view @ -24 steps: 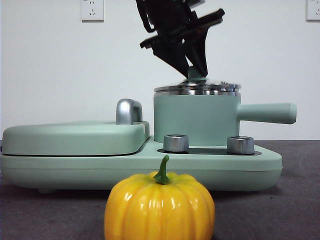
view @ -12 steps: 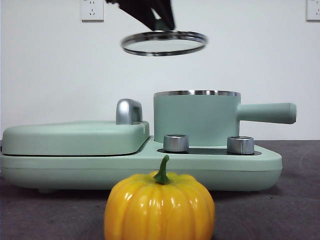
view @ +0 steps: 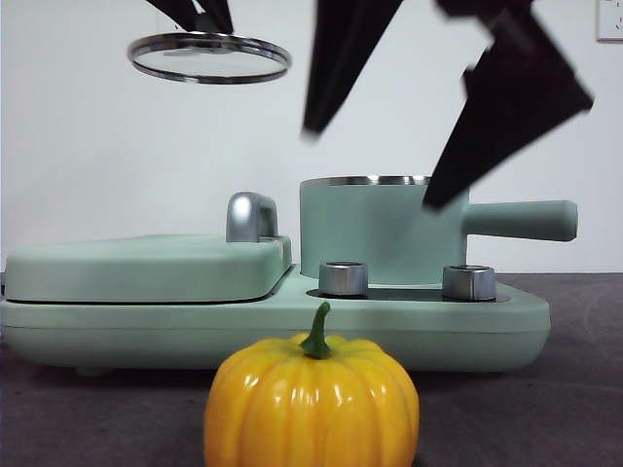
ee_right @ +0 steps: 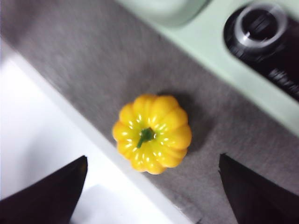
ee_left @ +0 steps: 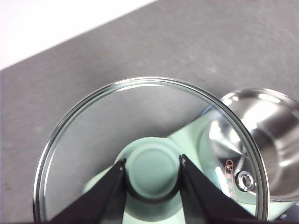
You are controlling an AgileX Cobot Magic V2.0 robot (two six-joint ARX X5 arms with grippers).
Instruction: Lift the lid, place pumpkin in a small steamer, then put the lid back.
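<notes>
Left gripper [ee_left: 153, 184] clamped on the mint-green knob [ee_left: 153, 169] of the glass lid [view: 209, 57], holding it in the air high above the flat griddle cover [view: 146, 265], well off to the side of the small steamer [view: 380, 232]. Steamer sits uncovered on the mint-green cooker base [view: 273, 331], steel rim bare, long handle [view: 521, 220] sticking out sideways. Right gripper [ee_right: 152, 191] jaws spread wide, holding nothing, hanging over the pumpkin [ee_right: 152, 133]; in front view its two dark jaws hang above the steamer. Pumpkin upright on the grey tabletop [view: 574, 389] in front of the cooker, near the table edge, green stem [view: 316, 333] up, untouched. Two steel control knobs [view: 343, 278] on base front
</notes>
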